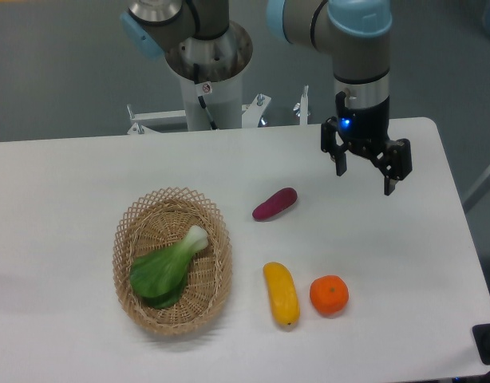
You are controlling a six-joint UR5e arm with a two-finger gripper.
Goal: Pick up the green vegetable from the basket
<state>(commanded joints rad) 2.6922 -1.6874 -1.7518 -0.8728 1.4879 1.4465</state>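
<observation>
The green vegetable [167, 269], a bok choy with dark leaves and a pale stem end pointing up-right, lies inside the tan wicker basket [133, 219] at the table's left centre. My gripper [365, 179] hangs over the right part of the table, far to the right of the basket and above it in the picture. Its two black fingers [340, 162] stand apart, open, with nothing between them.
A purple oblong vegetable [274, 203] lies between the basket and the gripper. A yellow oblong fruit [281, 293] and an orange [329, 295] rest near the front. The arm's base column [207, 76] stands behind the table's far edge.
</observation>
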